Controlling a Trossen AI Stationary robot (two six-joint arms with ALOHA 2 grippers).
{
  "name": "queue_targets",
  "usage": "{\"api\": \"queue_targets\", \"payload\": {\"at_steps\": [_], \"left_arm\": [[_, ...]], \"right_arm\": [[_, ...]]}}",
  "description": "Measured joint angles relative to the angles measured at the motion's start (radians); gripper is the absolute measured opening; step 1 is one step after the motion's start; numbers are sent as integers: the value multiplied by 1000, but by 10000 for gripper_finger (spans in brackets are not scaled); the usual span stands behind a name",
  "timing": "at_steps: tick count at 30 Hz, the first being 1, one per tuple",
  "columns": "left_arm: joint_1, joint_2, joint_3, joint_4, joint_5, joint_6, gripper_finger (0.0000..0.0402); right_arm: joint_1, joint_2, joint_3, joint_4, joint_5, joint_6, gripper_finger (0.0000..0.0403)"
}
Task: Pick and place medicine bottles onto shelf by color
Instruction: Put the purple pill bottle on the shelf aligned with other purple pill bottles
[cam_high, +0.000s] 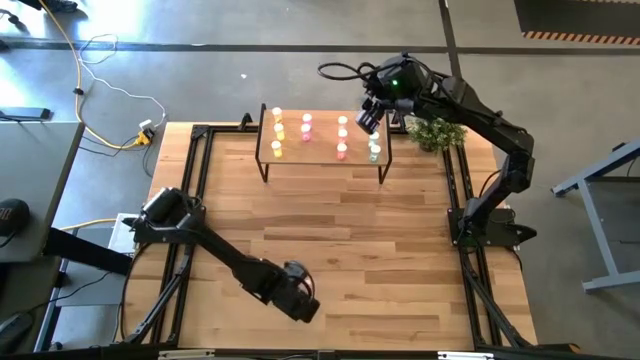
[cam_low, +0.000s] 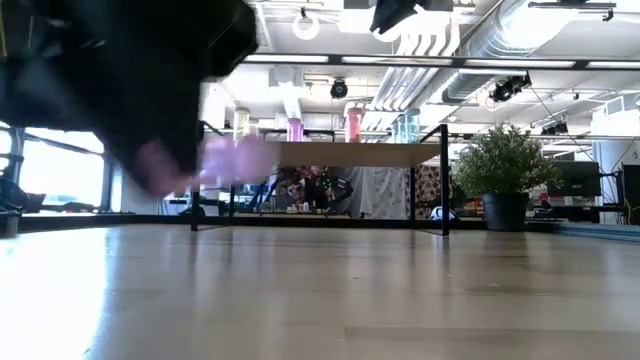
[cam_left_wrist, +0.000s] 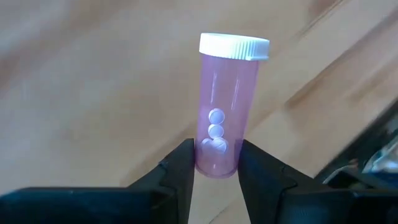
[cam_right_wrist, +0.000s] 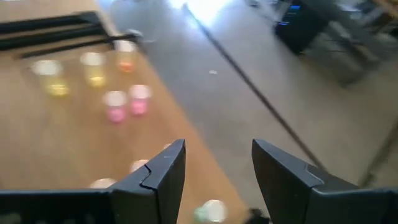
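A big wooden worktop (cam_high: 340, 240) holds a little shelf (cam_high: 322, 155) at the far end. Near the front edge, the left gripper (cam_left_wrist: 216, 163) has its jaws clamped on a pink bottle (cam_left_wrist: 225, 112). Next it should probably carry it to the pink ones. The right gripper (cam_right_wrist: 216, 163) hangs over the shelf, jaws apart.

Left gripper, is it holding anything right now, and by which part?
Yes. The left gripper is shut on a pink medicine bottle, pinching its base, the end opposite the white cap.
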Motion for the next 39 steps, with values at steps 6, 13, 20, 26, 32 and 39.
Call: {"api": "queue_targets", "payload": {"at_steps": [6, 13, 20, 26, 32, 39], "left_arm": [[33, -115, 1, -5, -205, 129, 99], [106, -248, 3, -13, -381, 351, 102], [209, -363, 2, -8, -455, 616, 103], [306, -436, 3, -13, -455, 834, 103], [411, -479, 3, -9, -453, 1042, 103], [534, -512, 3, 7, -439, 1213, 103]], "right_arm": [[0, -4, 0, -47, -186, -8, 177], [0, -5, 0, -109, -331, -21, 177], [5, -10, 0, -121, -542, -17, 177], [6, -14, 0, -98, -708, -17, 177], [6, -14, 0, -12, -725, -17, 177], [6, -13, 0, 138, -725, 43, 181]]}}
